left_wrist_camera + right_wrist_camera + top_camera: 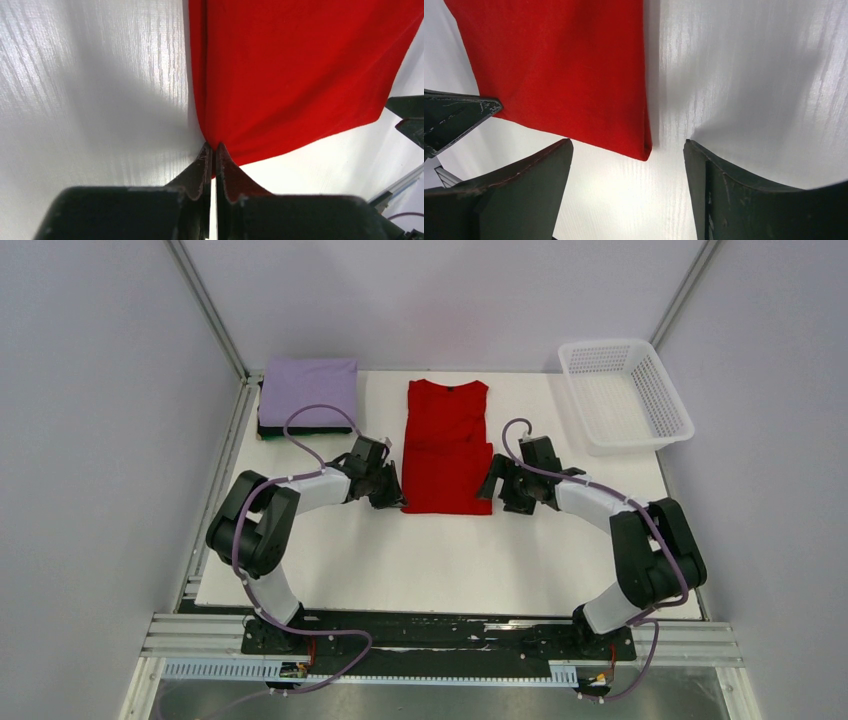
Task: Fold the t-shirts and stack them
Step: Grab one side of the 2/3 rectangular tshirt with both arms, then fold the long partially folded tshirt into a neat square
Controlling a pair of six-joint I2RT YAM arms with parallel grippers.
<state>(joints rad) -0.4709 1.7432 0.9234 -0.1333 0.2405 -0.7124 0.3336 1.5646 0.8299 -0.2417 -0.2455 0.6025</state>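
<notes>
Centrally, the red t-shirt (446,445) lies flat on the counter (450,560), folded into a long strip. The left gripper (212,150) is clamped on its near left corner. The right gripper (627,145), jaws apart, straddles its near right corner. A folded lavender t-shirt (308,388) sits to its far left.

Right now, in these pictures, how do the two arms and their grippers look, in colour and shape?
The left arm and right arm match: white links between bulky black joints, with a pale purple cable looping along each. The left gripper and right gripper are black, with dark wedge-shaped fingers tapering to tips.
</notes>
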